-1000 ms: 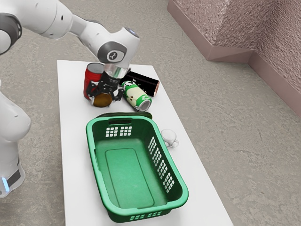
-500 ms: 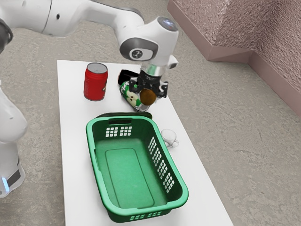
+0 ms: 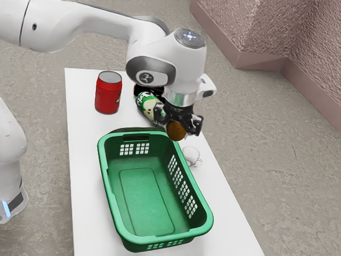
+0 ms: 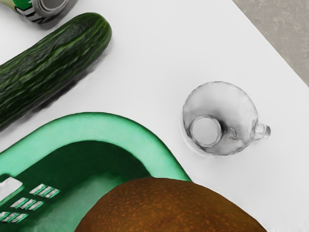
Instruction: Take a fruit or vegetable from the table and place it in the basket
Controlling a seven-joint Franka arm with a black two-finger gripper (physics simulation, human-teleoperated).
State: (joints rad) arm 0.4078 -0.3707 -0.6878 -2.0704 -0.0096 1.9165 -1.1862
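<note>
Gripper (image 3: 178,124) is clamped on the brown fruit (image 3: 176,131), fingers either side of its round body, fruit hanging below the hand, clear of the table (image 3: 85,160). Grip from above makes sense: underside is free, so it can drop straight in w/o fingers going deep. Exact pad contact is hard to make out, dark parts on dark, but the hold looks OK.

Fruit is up nr the basket (image 3: 141,197), by the rim corner closest to the glass cup (image 4: 219,116), not over the middle. Carrying it high is prob. b/c the rim has to be passed; too low = a knock. Basket is open-topped w/ a bare floor, so lots of room to land.

Next, IMO: shift inward over the floor, lower a bit, then let go. Main risk is releasing too early, fruit hits the rim & rolls off toward the cup. Round shape = will roll a bit inside too, walls should stop it.

Cucumber (image 4: 53,63) lies just beside the basket's end; no need for it, one item's enough. Red can (image 3: 107,96) and green can (image 3: 147,106) aren't food picks, leave 'em.
</note>
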